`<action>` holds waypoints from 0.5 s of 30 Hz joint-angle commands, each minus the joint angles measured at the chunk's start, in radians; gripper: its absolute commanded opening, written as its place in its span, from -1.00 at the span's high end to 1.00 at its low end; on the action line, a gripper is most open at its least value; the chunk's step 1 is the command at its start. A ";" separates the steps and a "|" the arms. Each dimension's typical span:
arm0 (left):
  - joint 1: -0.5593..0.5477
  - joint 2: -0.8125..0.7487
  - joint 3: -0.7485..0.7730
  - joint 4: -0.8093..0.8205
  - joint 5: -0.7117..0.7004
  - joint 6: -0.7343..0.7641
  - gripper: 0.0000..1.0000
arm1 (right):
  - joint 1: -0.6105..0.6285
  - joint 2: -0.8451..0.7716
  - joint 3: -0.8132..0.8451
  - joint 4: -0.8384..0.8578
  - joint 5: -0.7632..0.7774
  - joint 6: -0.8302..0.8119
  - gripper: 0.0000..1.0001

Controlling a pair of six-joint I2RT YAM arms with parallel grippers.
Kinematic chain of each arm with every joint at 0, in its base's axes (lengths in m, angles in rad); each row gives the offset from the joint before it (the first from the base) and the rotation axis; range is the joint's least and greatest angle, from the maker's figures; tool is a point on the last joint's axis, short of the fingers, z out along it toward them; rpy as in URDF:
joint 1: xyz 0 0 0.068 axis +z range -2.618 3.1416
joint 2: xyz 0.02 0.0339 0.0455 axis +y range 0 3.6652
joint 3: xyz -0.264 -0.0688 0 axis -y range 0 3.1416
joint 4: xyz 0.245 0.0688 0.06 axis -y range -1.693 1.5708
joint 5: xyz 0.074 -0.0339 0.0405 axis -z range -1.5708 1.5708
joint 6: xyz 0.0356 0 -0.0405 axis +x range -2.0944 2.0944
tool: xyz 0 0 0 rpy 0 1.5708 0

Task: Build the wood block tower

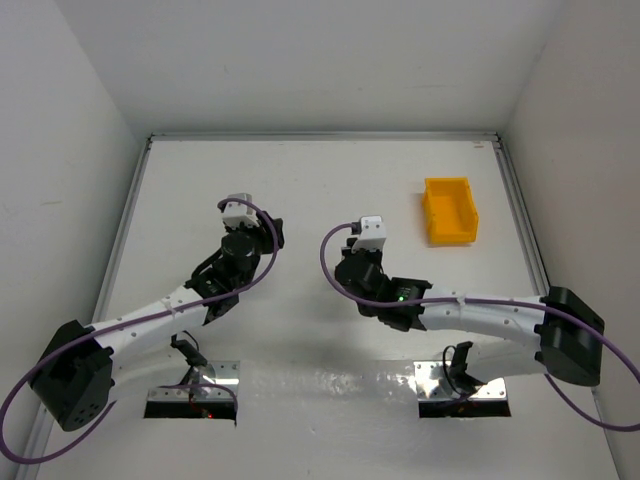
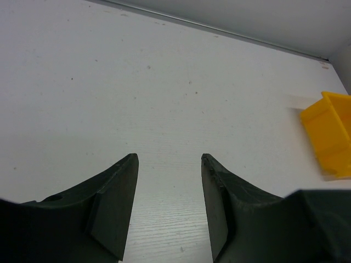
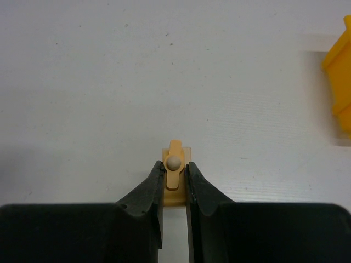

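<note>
On the left, the left gripper (image 2: 169, 159) hangs over the bare white table (image 1: 300, 180), its jaws spread wide with nothing between them. Right of it, near the table's middle, the right gripper (image 3: 174, 167) is pinched narrowly on a small light tan wood block (image 3: 174, 152). The block pokes out just past the fingertips, a round knob on its top face. The yellow bin (image 1: 452, 232) sits well apart at the far right.

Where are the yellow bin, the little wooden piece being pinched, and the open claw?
yellow bin (image 1: 453, 233), top external view, its near wall.
wooden piece (image 3: 174, 161), right wrist view, its round knob.
left gripper (image 2: 169, 159), left wrist view, midway between its open fingertips.
</note>
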 commanded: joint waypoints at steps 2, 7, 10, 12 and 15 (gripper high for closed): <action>-0.009 -0.013 0.000 0.036 0.003 -0.013 0.07 | 0.007 0.008 0.003 0.033 0.008 0.032 0.95; -0.009 -0.013 0.005 0.033 0.009 -0.013 0.07 | 0.007 0.030 0.011 0.021 0.014 0.037 0.95; -0.009 -0.010 0.007 0.035 0.015 -0.010 0.08 | 0.007 0.038 0.014 0.015 0.020 0.042 0.94; -0.009 -0.004 0.011 0.032 0.020 -0.012 0.08 | 0.007 0.041 0.012 0.013 0.026 0.046 0.91; -0.009 -0.001 0.011 0.032 0.020 -0.012 0.08 | 0.007 0.048 0.015 0.012 0.026 0.049 0.89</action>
